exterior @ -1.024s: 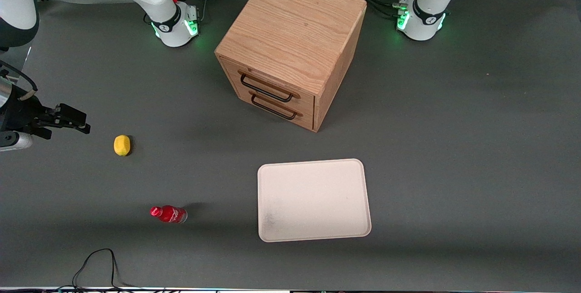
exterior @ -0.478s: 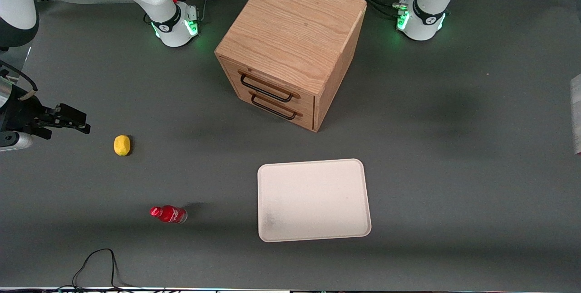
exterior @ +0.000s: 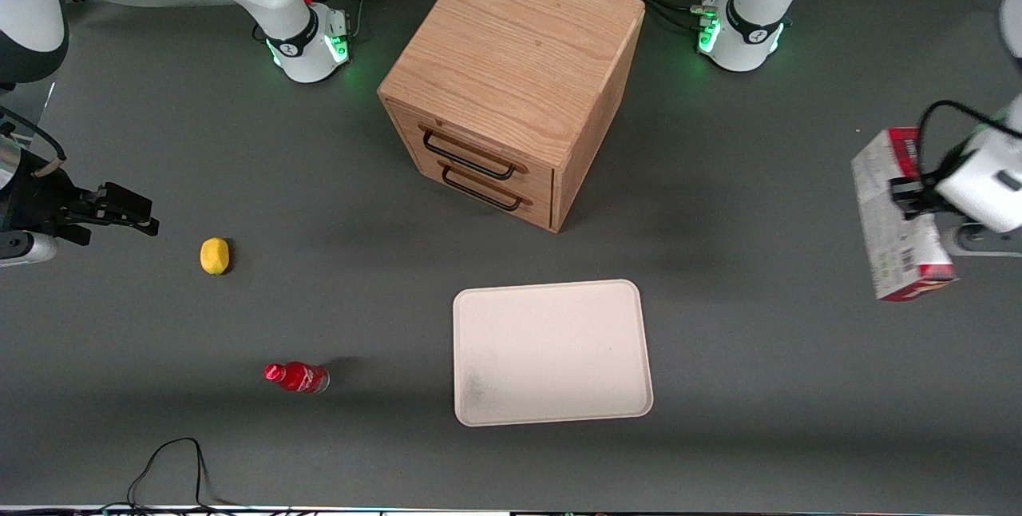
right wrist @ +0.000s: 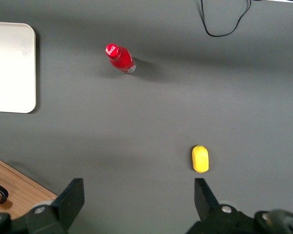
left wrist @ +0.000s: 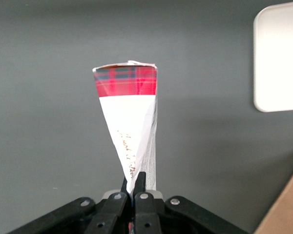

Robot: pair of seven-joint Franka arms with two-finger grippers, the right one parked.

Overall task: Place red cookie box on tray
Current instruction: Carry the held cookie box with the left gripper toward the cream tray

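The red cookie box (exterior: 898, 216), a slim carton with red ends and a pale printed face with a barcode, hangs in the air above the table at the working arm's end. My gripper (exterior: 910, 198) is shut on it, the thin black fingers (left wrist: 139, 181) pinching the carton's narrow edge. In the left wrist view the red cookie box (left wrist: 129, 122) stands out from the jaws, its red tartan end farthest from them. The cream-white tray (exterior: 551, 352) lies flat on the table, nearer the front camera than the cabinet, with nothing on it; one corner of the tray (left wrist: 278, 58) shows in the wrist view.
A wooden drawer cabinet (exterior: 515, 77) with two black handles stands at the table's middle. A yellow lemon-like object (exterior: 214, 256) and a small red bottle (exterior: 297, 377) lie toward the parked arm's end. A black cable (exterior: 172, 464) loops near the front edge.
The working arm has swung into the front view carrying the box, moving toward the table's middle. One second ago neither arm nor box showed; half a second ago only the box's edge did.
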